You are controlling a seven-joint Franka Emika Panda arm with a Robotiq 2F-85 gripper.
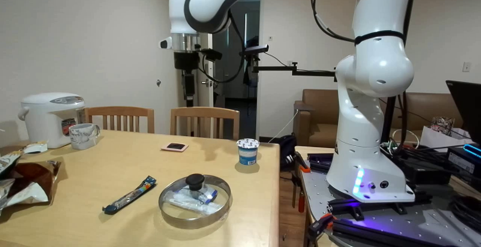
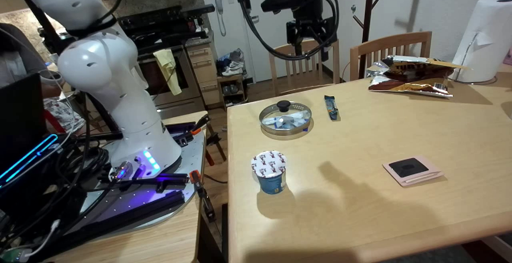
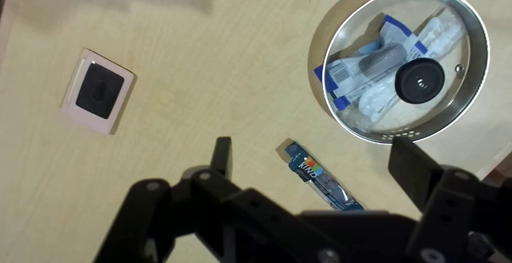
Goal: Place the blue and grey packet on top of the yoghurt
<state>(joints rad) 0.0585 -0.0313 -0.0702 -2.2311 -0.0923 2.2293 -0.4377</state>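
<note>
The blue and grey packet is a long, narrow wrapped bar lying flat on the table, in both exterior views (image 1: 129, 196) (image 2: 331, 107). The wrist view also shows the packet (image 3: 326, 181), its near end cut off by the gripper body. The yoghurt, a small cup with a blue label and a white patterned lid, stands upright in both exterior views (image 1: 248, 153) (image 2: 273, 175); it is out of the wrist view. My gripper (image 3: 314, 151) is open and empty, with its fingers wide apart. It hangs high above the table in both exterior views (image 1: 189, 98) (image 2: 312, 53).
A round glass-lidded dish (image 1: 188, 223) with a black knob stands between packet and yoghurt, wrapped items showing through it. A pink pad with a black rectangle (image 2: 409, 167) lies on the table. A mug (image 1: 83, 136), a white kettle (image 1: 49, 119) and a foil bag (image 2: 412, 81) stand farther off.
</note>
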